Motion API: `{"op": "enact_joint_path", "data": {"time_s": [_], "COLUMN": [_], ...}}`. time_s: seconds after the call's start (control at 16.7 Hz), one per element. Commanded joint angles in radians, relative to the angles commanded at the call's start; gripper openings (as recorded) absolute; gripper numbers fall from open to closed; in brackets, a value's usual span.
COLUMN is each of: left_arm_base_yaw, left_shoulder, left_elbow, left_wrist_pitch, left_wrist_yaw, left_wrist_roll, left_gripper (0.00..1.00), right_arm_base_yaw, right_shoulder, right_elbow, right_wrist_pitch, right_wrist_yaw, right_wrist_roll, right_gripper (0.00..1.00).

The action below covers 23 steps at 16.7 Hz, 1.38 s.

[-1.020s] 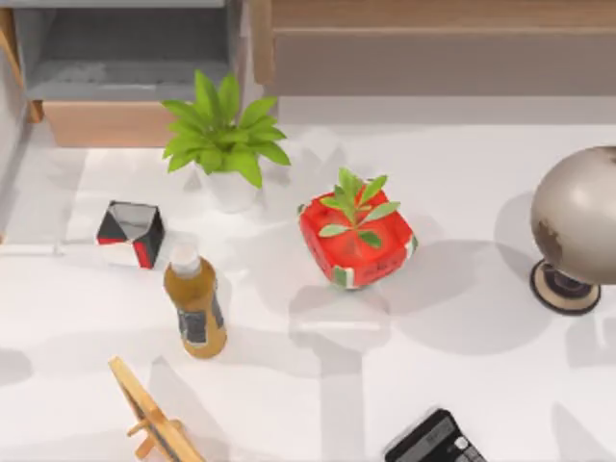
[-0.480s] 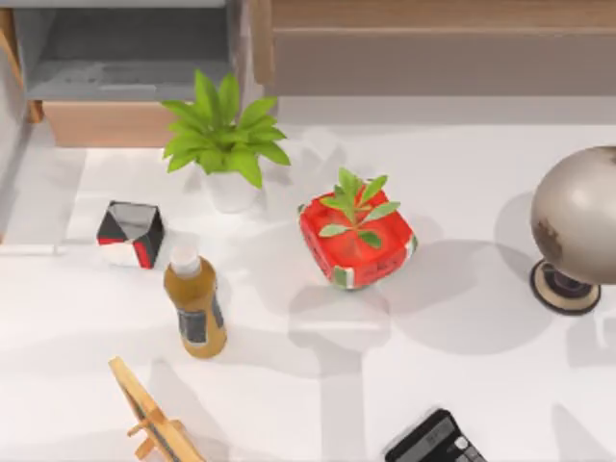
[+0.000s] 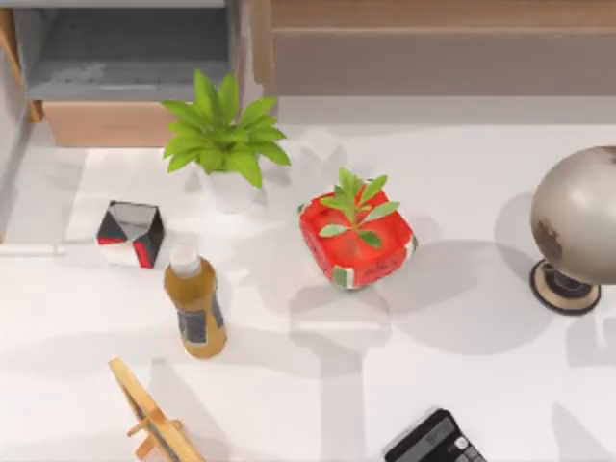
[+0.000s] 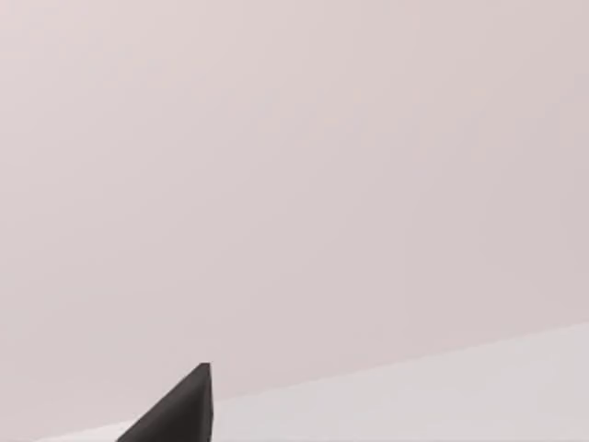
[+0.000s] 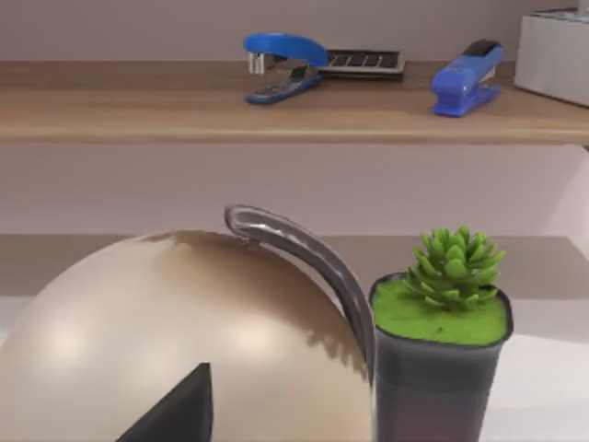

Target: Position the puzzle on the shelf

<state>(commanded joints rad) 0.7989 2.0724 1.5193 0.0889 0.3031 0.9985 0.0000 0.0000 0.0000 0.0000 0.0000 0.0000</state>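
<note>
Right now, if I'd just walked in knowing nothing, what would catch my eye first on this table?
Probably the bright red cube-shaped planter with green leaves at the table's middle, then the big beige globe at the right edge. The leafy plant in a white pot stands behind, near the wooden shelf at the back.

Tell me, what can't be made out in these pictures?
- Top view: the globe is cut off by the right edge and the calculator by the bottom edge.
- Top view: green leaves cover much of the top of the red cube.
- Right wrist view: the globe hides the table behind it, and the white box is cut off by the picture's edge.
</note>
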Motion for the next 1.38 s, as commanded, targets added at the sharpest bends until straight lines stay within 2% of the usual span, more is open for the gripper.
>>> {"op": "enact_joint_path", "data": {"time_s": [0.48, 0.78, 1.02, 1.38], "left_arm_base_yaw": [-0.237, -0.377, -0.437, -0.446], "left_shoulder": [0.169, 0.289, 0.358, 0.371], "left_elbow": [0.567, 0.799, 0.888, 0.900], "left_wrist_pitch": [-0.851, -1.249, -1.425, -1.451], "left_wrist_yaw": [-0.148, -0.197, -0.216, -0.220], "left_wrist_roll": [-0.358, -0.520, -0.590, -0.601], "left_gripper": [1.00, 1.00, 1.00, 1.00], "right_arm_base_yaw": [0.000, 0.000, 0.000, 0.000], "right_shoulder": [0.000, 0.000, 0.000, 0.000], "right_elbow": [0.000, 0.000, 0.000, 0.000], "right_wrist_pitch": [0.000, 0.000, 0.000, 0.000], "right_wrist_yaw": [0.000, 0.000, 0.000, 0.000], "right_wrist_roll": [0.000, 0.000, 0.000, 0.000], "right_gripper": [1.00, 1.00, 1.00, 1.00]}}
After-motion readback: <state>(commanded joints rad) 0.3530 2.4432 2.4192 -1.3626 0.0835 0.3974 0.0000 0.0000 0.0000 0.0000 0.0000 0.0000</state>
